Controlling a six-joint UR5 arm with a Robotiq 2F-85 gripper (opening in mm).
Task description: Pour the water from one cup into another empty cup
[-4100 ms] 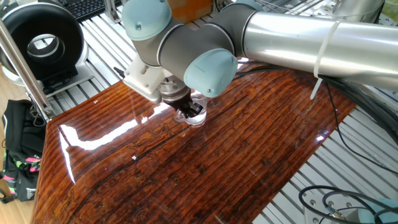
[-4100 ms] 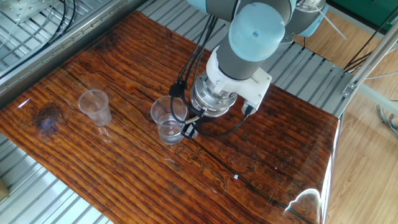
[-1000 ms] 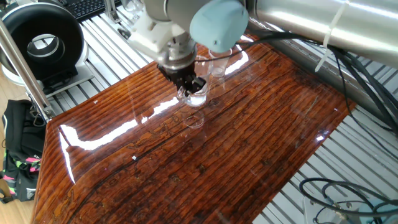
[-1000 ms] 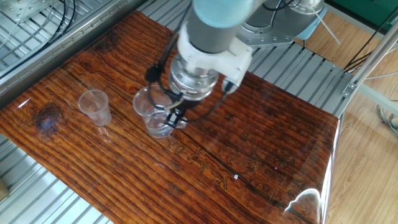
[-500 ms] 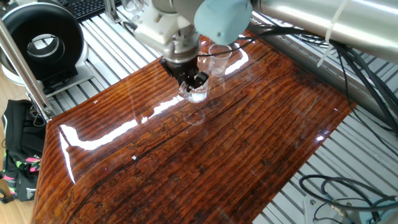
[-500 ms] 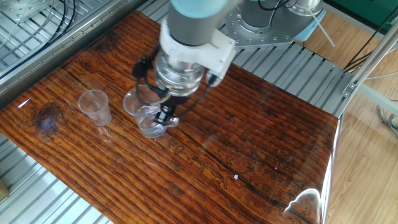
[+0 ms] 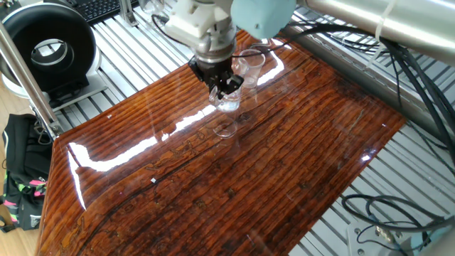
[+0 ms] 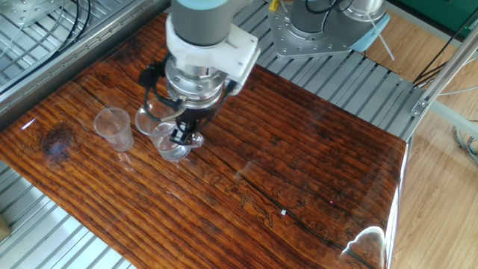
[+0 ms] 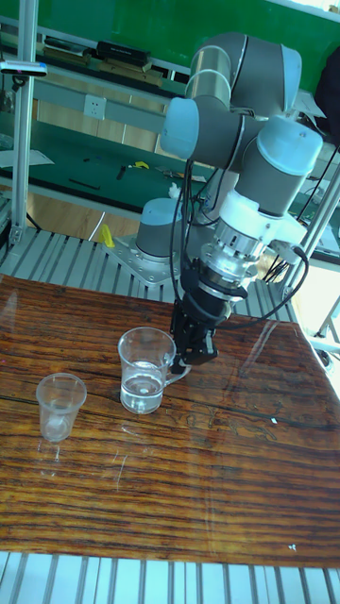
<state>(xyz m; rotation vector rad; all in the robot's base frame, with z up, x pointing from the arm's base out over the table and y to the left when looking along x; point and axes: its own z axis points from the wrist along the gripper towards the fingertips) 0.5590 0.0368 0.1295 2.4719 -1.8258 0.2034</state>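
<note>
The glass mug [image 9: 146,369] holds a little water [image 9: 143,388] and hangs above the wooden table [image 9: 236,472], upright. The gripper [image 9: 192,351] pinches its handle with the jaws pressed on it. The small empty cup [image 9: 59,406] stands just beside the mug, apart from it.

obstacle: small cup [image 9: 60,405] beside mug [image 9: 145,370] | tabletop [image 9: 208,472] elsewhere bare

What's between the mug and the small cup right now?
Nothing: in the tall fixed view only bare table shows between the mug and the small cup.
</note>
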